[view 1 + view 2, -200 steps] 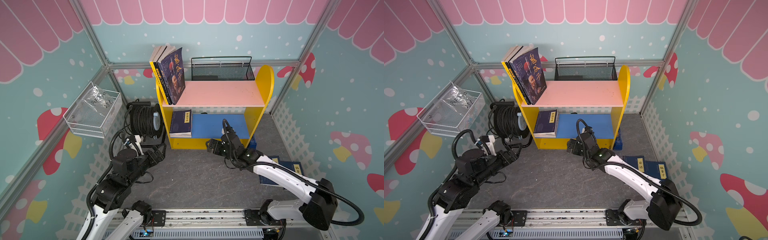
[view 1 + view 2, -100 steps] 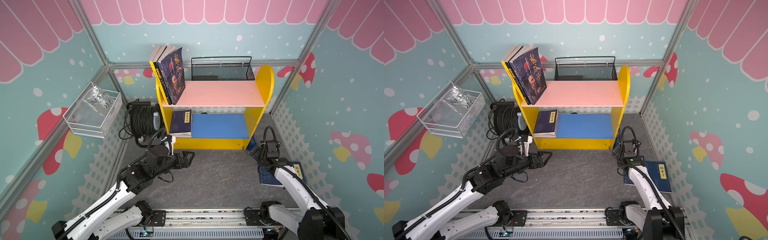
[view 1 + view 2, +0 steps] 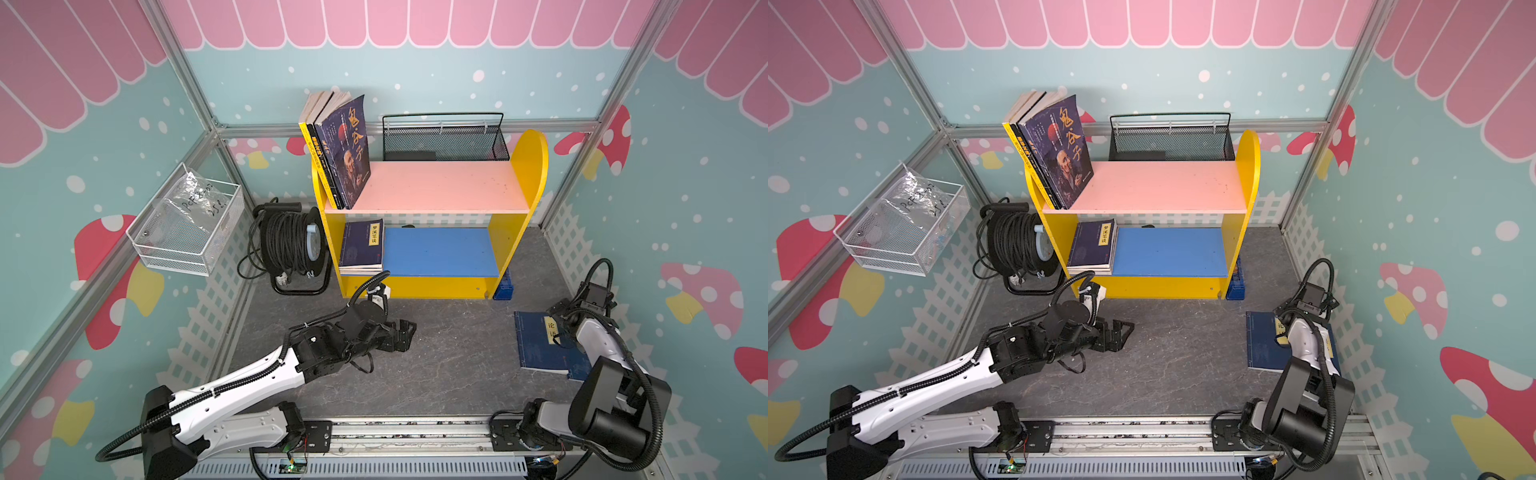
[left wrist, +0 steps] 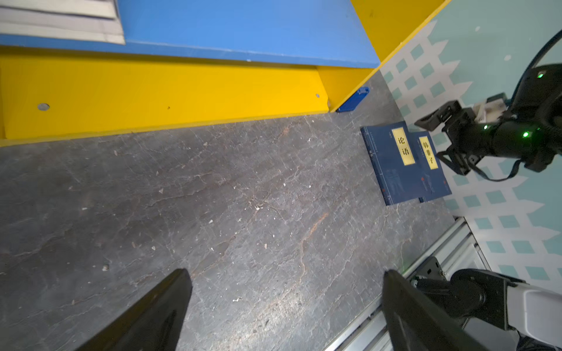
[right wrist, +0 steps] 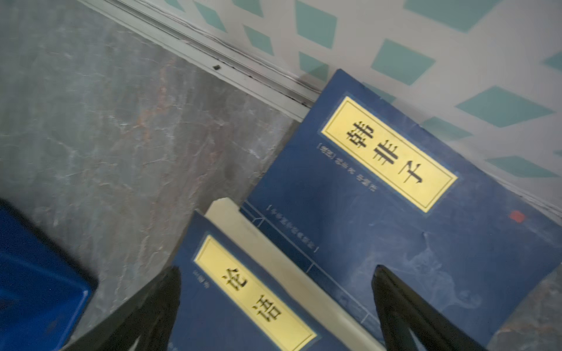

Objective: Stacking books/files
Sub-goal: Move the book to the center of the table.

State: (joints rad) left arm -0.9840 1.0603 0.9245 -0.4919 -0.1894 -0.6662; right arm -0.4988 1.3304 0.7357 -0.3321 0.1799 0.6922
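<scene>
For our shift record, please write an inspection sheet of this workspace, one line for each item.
Surface: grey stone-pattern floor, small pale specks.
Job's things: three books upright on the pink top shelf; navy stack on the blue lower shelf; two overlapping navy books on the floor.
Clutter: blue box at the shelf foot; black mesh basket behind; white wire basket with plastic bag.
Grippers: left gripper open, empty; right gripper open above the floor books.
Cables: black cable reel, loops loose on floor.
Surroundings: mushroom-print walls, aluminium frame.

Lab booth, mushroom-print walls (image 3: pixel 102 253), aluminium frame (image 3: pixel 561 124)
</scene>
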